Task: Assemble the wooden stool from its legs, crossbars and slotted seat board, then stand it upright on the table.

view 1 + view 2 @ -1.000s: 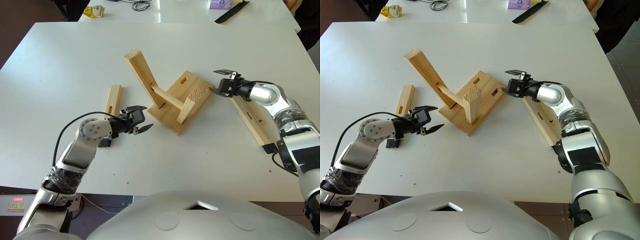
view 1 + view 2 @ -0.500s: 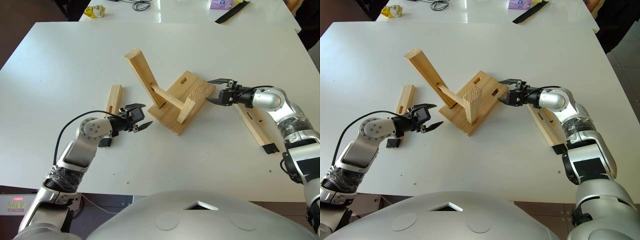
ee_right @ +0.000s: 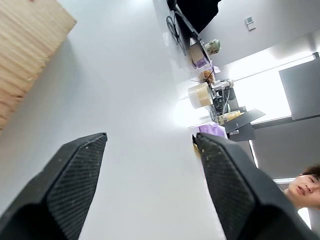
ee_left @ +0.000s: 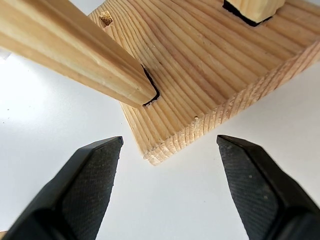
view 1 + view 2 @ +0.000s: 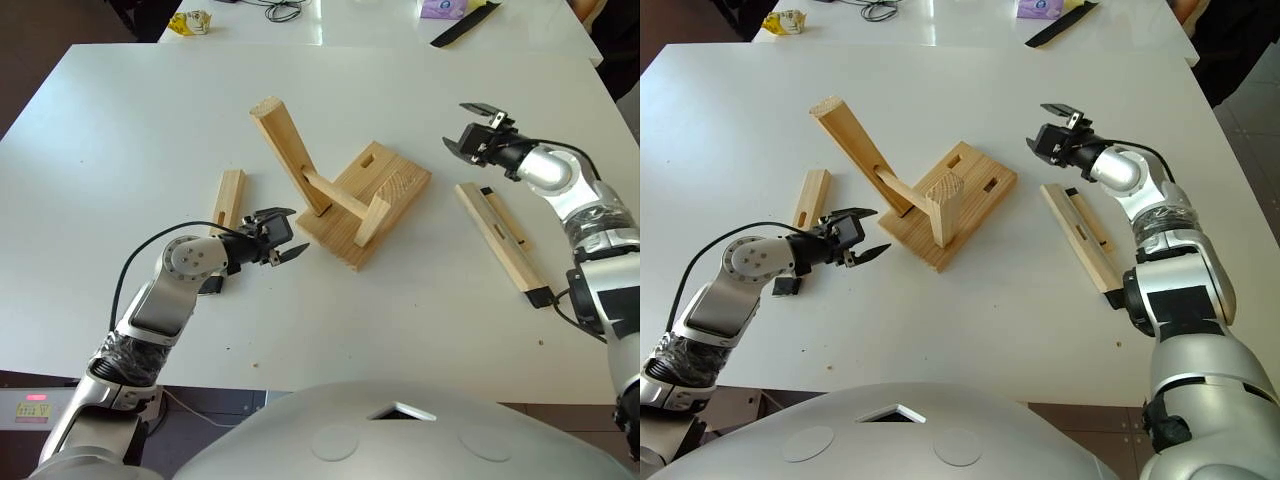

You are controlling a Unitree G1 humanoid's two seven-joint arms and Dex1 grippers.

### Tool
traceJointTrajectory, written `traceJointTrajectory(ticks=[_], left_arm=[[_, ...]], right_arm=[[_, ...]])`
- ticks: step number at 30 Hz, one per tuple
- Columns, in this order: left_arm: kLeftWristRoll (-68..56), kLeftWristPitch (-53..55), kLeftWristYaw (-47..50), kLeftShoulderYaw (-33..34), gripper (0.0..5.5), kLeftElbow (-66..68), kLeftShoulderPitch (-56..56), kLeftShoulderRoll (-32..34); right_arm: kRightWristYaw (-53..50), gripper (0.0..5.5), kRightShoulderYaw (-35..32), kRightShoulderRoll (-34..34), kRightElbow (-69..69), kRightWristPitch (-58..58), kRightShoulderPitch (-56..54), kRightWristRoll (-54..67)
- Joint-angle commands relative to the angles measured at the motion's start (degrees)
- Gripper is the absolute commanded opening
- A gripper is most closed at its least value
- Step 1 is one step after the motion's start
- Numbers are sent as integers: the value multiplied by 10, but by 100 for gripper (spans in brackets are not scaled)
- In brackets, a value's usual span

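Your left claw [image 5: 285, 235] wide open, empty, facing a corner of the board [image 5: 385, 200], your right claw [image 5: 468, 128] open, empty, above the desk [image 5: 130, 130]

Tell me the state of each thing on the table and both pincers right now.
Seat board: lying flat, slots up, two legs fitted.
Crossbar: joined between those two legs.
Right loose leg: lying flat, unfitted.
Left loose piece: lying flat, unfitted.
Left pincer: open, empty, at the board's corner.
Right pincer: open, empty, above the table.
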Motion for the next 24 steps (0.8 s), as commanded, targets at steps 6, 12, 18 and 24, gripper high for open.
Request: traceJointTrajectory(ticks=[6,12,18,24], left_arm=[[-7,2,-33,-5,350,-11,-2,17],[-8,-4,-49,2,350,-10,8,35],[-6,-4,-52,9,350,-2,6,45],[-1,-2,-43,5,350,4,8,40]], right_arm=[[-64,331,35,27,42,18,18,-46],[-31,331,26,30,45,4,28,-31],[6,331,14,25,34,-23,26,-10],[61,331,-1,21,8,-69,30,18]])
